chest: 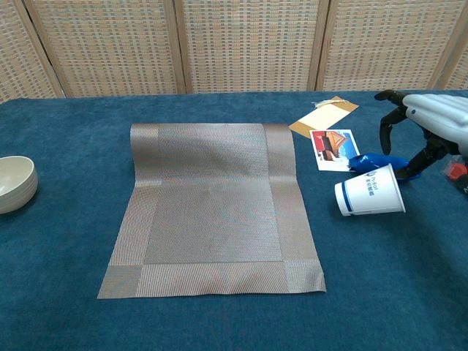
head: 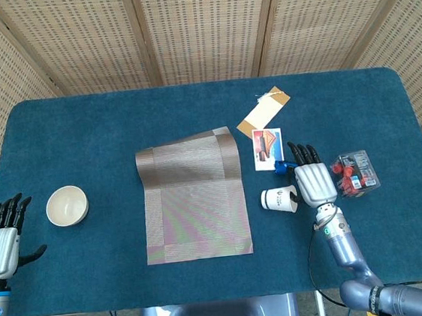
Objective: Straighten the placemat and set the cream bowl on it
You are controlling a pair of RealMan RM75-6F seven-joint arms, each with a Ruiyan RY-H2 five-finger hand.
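The brown woven placemat (head: 192, 198) lies mid-table, slightly skewed, with its far edge curled up (chest: 212, 135). Near the left edge sits the cream bowl (head: 66, 205), well clear of the mat and upright (chest: 14, 183). My left hand (head: 0, 244) hovers off the table's left front corner, fingers spread, holding nothing. My right hand (head: 313, 177) is right of the mat, raised with fingers apart (chest: 431, 124), just beside a paper cup (head: 279, 198) that lies on its side (chest: 371, 192).
A blue packet (chest: 373, 161), a picture card (head: 267, 148) and a tan tag (head: 264, 112) lie beyond the cup. A clear box of red items (head: 354, 173) sits right of my right hand. Wicker screens stand behind the table.
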